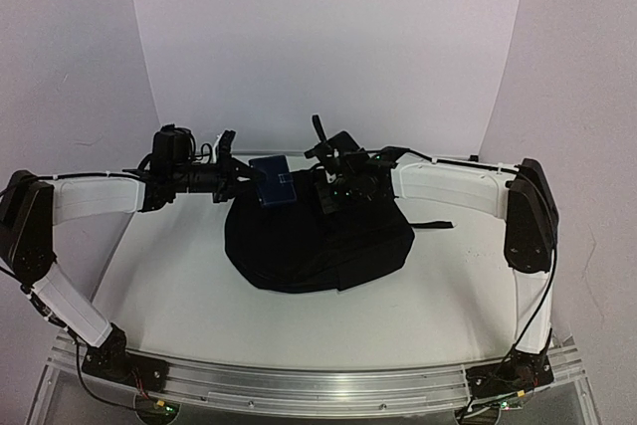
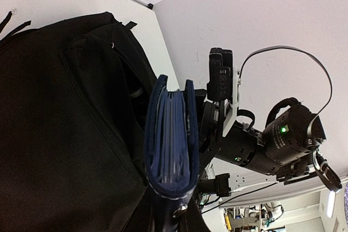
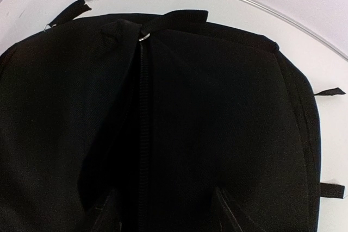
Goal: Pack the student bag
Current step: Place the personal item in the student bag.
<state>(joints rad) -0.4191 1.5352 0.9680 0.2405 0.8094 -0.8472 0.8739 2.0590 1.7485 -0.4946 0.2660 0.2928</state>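
Black student bag [image 1: 318,246] flat on the counter [image 1: 179,296], centre, rounded outline toward arm bases, long axis hard to judge, far edge hidden behind tools, left tool [image 1: 242,181] clamping blue notebook [image 1: 274,183], right tool [image 3: 166,210] fingers apart, dim against fabric

Place: robot lab test cell | Evidence: white tabletop [image 1: 179,296] ringed by plain white backdrop [image 1: 328,47]; aluminium rail [image 1: 299,385] along its near edge carries left arm base [image 1: 105,355] and right arm base [image 1: 508,377]; cluttered, lit workroom [image 2: 261,213] beyond.
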